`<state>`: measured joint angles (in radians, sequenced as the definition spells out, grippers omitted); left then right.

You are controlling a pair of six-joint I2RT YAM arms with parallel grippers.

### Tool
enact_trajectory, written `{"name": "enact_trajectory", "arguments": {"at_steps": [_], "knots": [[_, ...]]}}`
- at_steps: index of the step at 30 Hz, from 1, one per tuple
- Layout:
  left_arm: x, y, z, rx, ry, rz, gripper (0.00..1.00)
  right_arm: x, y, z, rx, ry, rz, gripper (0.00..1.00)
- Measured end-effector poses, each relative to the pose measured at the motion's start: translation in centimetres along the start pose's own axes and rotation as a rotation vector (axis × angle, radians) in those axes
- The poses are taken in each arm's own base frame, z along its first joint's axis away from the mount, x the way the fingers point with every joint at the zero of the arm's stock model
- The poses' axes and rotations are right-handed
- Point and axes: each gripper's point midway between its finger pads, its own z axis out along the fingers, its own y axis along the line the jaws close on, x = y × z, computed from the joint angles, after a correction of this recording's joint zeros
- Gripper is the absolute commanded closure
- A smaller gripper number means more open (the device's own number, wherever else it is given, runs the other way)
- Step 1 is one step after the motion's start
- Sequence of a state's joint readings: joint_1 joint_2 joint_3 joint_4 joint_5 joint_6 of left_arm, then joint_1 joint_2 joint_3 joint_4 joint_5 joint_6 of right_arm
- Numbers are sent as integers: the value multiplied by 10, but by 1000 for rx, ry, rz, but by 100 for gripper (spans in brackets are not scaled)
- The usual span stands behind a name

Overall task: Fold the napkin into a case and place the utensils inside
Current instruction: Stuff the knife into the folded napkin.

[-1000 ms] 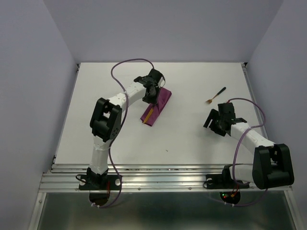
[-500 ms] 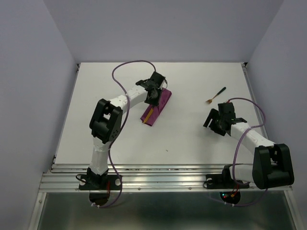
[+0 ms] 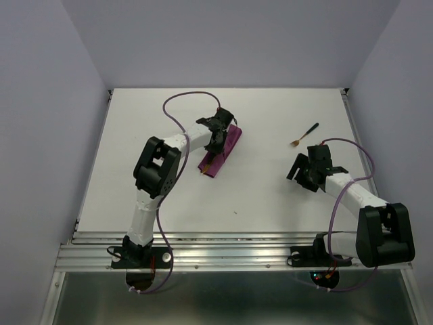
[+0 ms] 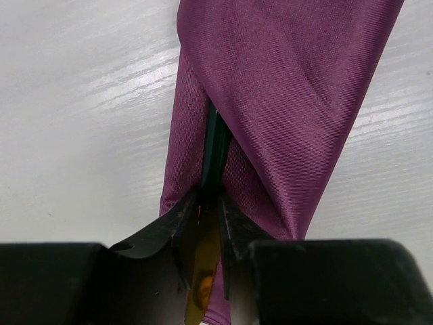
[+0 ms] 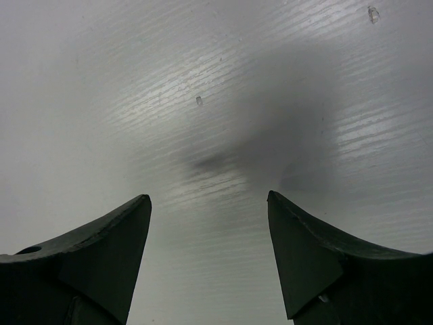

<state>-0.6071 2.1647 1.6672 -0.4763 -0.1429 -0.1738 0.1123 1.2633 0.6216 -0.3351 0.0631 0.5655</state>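
Left fingers (image 4: pixel 169 227) nipping black-handled gold knife (image 4: pixel 215 145), half inside magenta cloth case (image 4: pixel 291 101); right fingers (image 5: pixel 101 250) wide, empty. Might bunch cloth if pushed.

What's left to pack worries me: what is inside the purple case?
The knife: its dark handle runs under the case flap, gold blade sticking out between the left gripper's fingers. The handle's far end is covered.

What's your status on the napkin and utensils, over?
Left fingers pinched on the knife, handle tucked into folded napkin. Right fingers open over bare table. Other utensil loose beyond right arm. Nothing in the way.
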Motion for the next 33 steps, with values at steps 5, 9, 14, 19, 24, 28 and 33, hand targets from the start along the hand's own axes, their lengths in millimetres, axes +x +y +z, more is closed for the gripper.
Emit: {"name": "enact_trajectory", "arguments": {"at_steps": [5,9,14,19,24,28,33], "knots": [[-1,2,0,-10,-4,1,86,0,0,0,0,0,0,25],[-3,3,0,-19,-5,14,93,0,0,0,0,0,0,25],[-8,6,0,-30,-10,49,94,0,0,0,0,0,0,25],[-16,7,-4,-32,-19,98,94,0,0,0,0,0,0,25],[-26,4,-4,-15,-28,137,94,1,-1,0,0,1,0,25],[-28,1,3,0,-19,175,94,4,-2,1,4,6,0,25],[-28,-1,12,8,-4,226,94,5,-3,2,6,9,2,25]]}}
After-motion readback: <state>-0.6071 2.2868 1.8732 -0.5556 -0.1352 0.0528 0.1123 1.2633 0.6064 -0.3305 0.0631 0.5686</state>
